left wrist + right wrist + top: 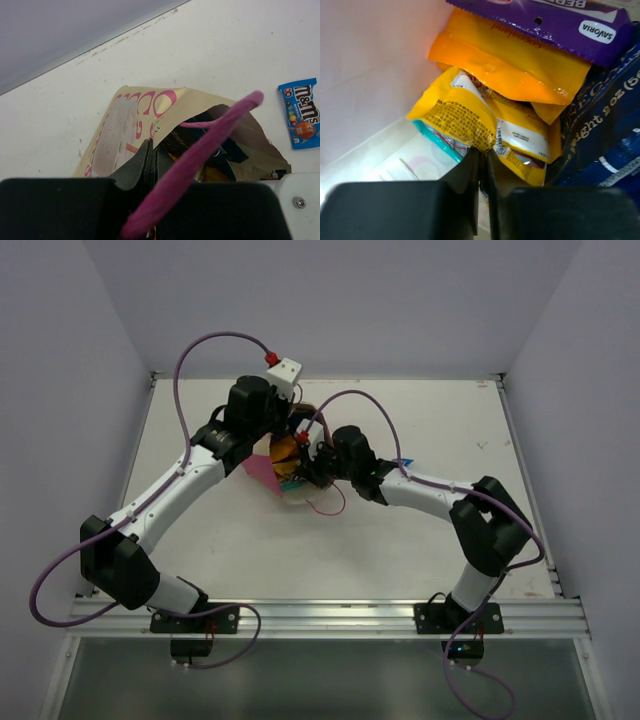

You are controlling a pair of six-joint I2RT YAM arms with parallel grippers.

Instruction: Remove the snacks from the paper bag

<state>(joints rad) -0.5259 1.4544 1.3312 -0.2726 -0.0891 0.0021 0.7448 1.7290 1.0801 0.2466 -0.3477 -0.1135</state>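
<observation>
The paper bag (266,473) stands on the table between both arms; the left wrist view shows its cream printed side (125,125) and a pink cord handle (210,140). My left gripper (152,152) is shut on the bag's back edge at the mouth. My right gripper (484,157) is inside the bag, shut on the corner of a small yellow packet (465,115). Around it lie an orange-yellow packet (505,60), a purple one (545,20), a dark blue bag (605,130) and a teal-edged packet (437,137). In the top view both grippers (295,455) meet at the bag.
A small blue M&M's packet (302,112) lies on the white table to the right of the bag; it shows as a sliver in the top view (405,462). The table's back edge meets the wall (100,42). The bag's pale inner wall (375,75) is at my right gripper's left.
</observation>
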